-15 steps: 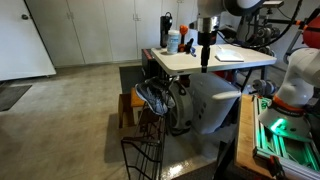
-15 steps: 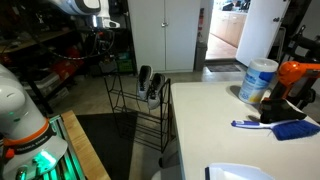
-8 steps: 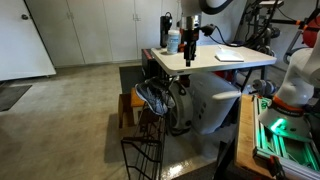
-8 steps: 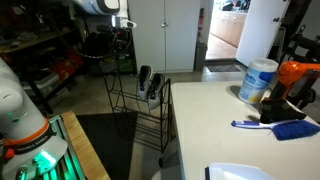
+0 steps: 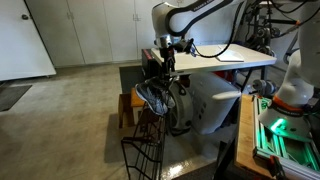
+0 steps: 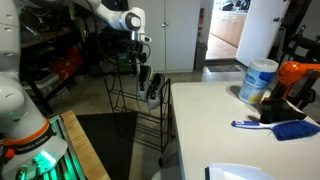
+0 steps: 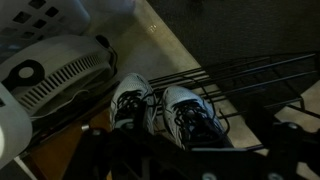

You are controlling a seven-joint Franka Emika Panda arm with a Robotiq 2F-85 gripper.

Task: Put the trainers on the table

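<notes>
In an exterior view, the gripper (image 5: 163, 66) hangs off the corner of the table (image 5: 225, 58), pointing down. The trainers (image 5: 152, 96) sit just below it on top of a wire rack (image 5: 143, 150), with a clear gap between them and no contact. A wooden stool (image 5: 126, 106) stands lower down, beside the rack. The jaws are too small to read here.

Over to the exterior view across the table (image 6: 215, 125): the gripper (image 6: 141, 58) hovers just above the trainers (image 6: 151, 84), which stand side by side on the rack (image 6: 140, 115), beyond the table edge.

Wrist view now: the trainers (image 7: 165, 110) lie straight ahead of the gripper (image 7: 185, 160), paired up on the rack wires (image 7: 260, 75). Its dark fingers (image 7: 285, 140) are spread wide at the frame's lower corners, holding nothing. A white vented casing (image 7: 50, 70) sits off to one side.
</notes>
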